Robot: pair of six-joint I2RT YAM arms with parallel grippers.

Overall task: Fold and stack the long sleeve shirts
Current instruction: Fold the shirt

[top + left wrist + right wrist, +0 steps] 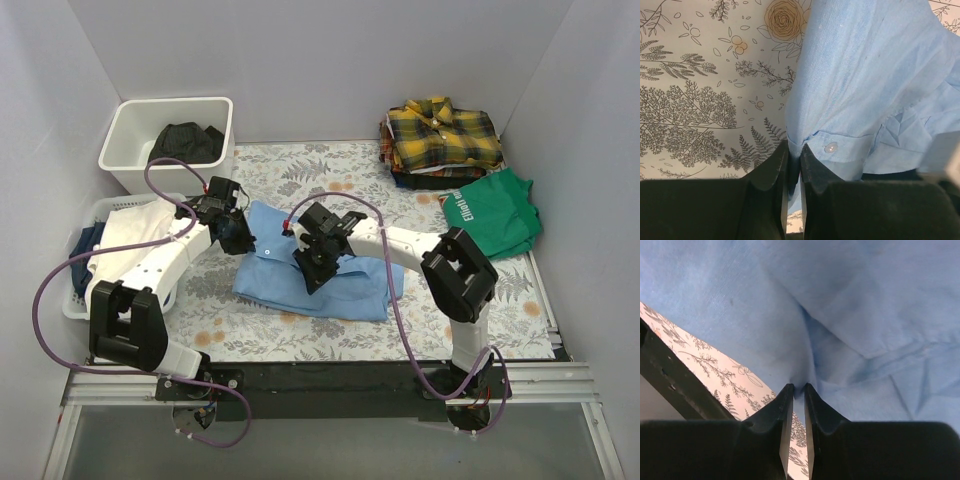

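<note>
The light blue shirt (340, 272) lies partly folded on the floral tablecloth in the middle. My left gripper (240, 236) is shut on its left edge beside a buttoned cuff (830, 148); the blue cloth (865, 75) fills the right of the left wrist view. My right gripper (312, 272) is shut on a pinch of the same shirt near its middle; blue cloth (850, 305) fills the right wrist view. The yellow-and-black plaid shirt (440, 135) lies folded on a pile at the back right.
A green T-shirt (492, 212) lies right of the blue shirt. A white bin (128, 125) at the back left holds a black garment (187, 142). A white basket (100, 212) with cloth stands at the left. White walls close in the table.
</note>
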